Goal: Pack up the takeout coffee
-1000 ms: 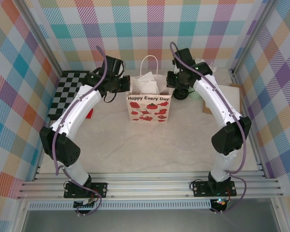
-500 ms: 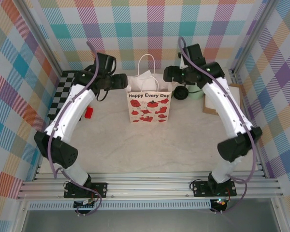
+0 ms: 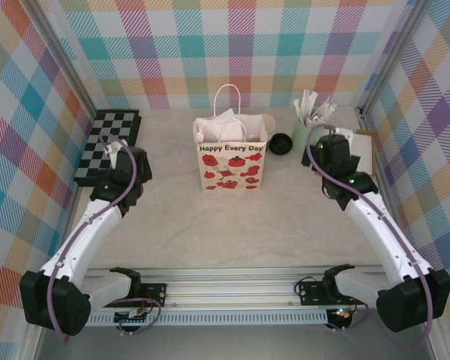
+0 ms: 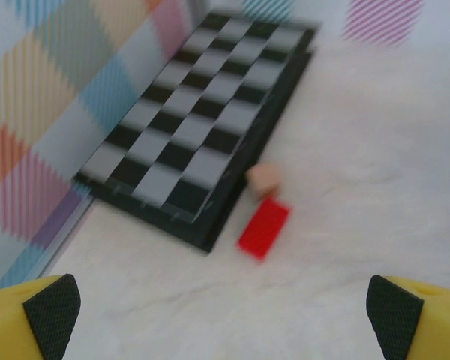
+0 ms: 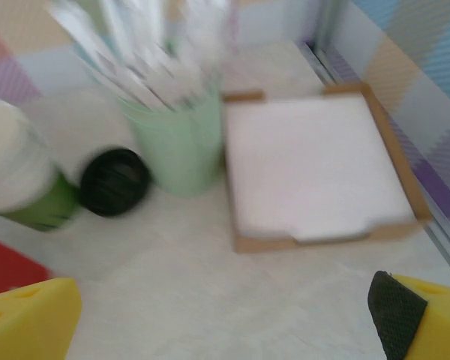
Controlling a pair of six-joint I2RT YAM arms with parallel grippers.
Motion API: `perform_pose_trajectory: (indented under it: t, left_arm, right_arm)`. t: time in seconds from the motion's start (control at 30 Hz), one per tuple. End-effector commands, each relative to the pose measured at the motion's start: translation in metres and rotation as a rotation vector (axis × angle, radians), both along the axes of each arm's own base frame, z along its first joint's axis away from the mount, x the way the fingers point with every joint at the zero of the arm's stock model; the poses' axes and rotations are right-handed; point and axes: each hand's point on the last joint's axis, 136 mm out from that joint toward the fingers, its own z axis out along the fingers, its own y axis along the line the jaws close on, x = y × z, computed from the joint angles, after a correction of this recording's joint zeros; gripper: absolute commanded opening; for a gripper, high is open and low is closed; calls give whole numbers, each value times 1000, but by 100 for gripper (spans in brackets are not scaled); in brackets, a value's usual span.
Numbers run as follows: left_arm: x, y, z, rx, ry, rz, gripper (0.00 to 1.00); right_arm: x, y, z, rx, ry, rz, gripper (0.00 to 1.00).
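Observation:
The takeout coffee is in view. A white paper bag (image 3: 230, 155) printed with red tomatoes stands upright at mid table, white paper sticking out of its top. My left gripper (image 3: 115, 152) is well left of the bag, over the table by the chessboard. In the left wrist view it (image 4: 225, 319) is open with nothing between its yellow fingers. My right gripper (image 3: 331, 150) is to the right of the bag, near the mint tumbler. In the right wrist view it (image 5: 225, 319) is open and empty.
A lidless green-sided cup (image 5: 26, 187) stands beside a loose round black lid (image 5: 114, 181) (image 3: 280, 142). The mint tumbler (image 5: 181, 154) holds white wrapped sticks. A brown tray of napkins (image 5: 322, 165) lies at right. A chessboard (image 4: 195, 127), a red block (image 4: 264, 227) and a peach piece (image 4: 264, 177) lie at left.
Both grippers were shut at the bag's top edges and have opened. Both arms have pulled back from the bag, the left one leftwards and the right one rightwards. The bag stays upright.

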Motion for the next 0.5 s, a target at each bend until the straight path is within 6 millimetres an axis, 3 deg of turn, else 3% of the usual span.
perform_pose_trajectory:
  t: [0.0,0.1,0.3,0.37,0.47]
  left_arm:
    - [-7,28,-19,23,-76,161,100]
    - [-10,37,-42,38,-82,222,100]
    - [9,29,-113,-91,-22,114,100]
    - [22,18,-123,-126,10,30,100]
    - [46,1,-119,-128,-48,-107,100]
  right_arm:
    - [3,-26,-29,-1,-39,-74,100]
    - [2,-41,-77,51,7,-76,100]
    - [13,-40,-139,129,73,20,100]
    - [20,-34,-151,127,98,63,100]
    - [32,-27,-158,132,86,111,100]
